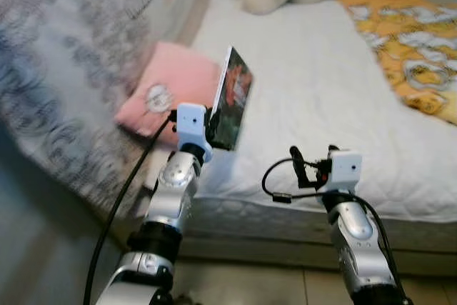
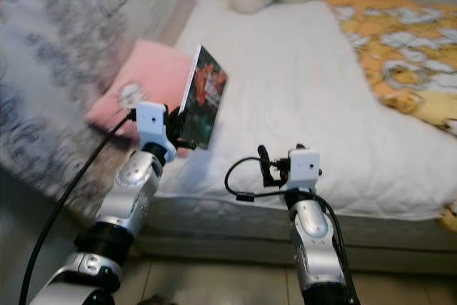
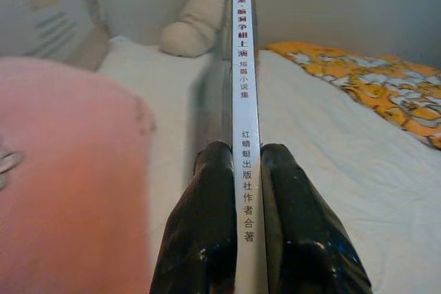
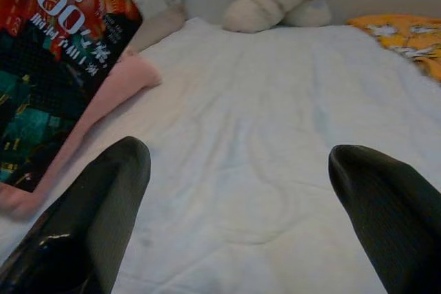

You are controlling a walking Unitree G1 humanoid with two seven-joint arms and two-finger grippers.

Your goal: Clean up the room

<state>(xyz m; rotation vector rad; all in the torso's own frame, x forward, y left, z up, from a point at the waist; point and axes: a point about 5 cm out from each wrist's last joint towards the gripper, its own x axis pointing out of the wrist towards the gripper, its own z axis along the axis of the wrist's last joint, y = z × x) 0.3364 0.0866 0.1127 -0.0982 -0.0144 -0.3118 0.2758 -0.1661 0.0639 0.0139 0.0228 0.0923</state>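
- Our left gripper (image 3: 249, 239) pinches the book (image 1: 232, 98) at its lower spine, upright over the bed (image 1: 321, 91) edge.
- Thin, stiff and light; glossy cover may slip, so we'd grip deep.
- Our right gripper (image 4: 241, 204) hangs open, empty, beside it.

Two jointed silver arms carry white boxy wrist housings, trailing black cables, and glossy black fingers (image 3: 207, 232) on each gripper.
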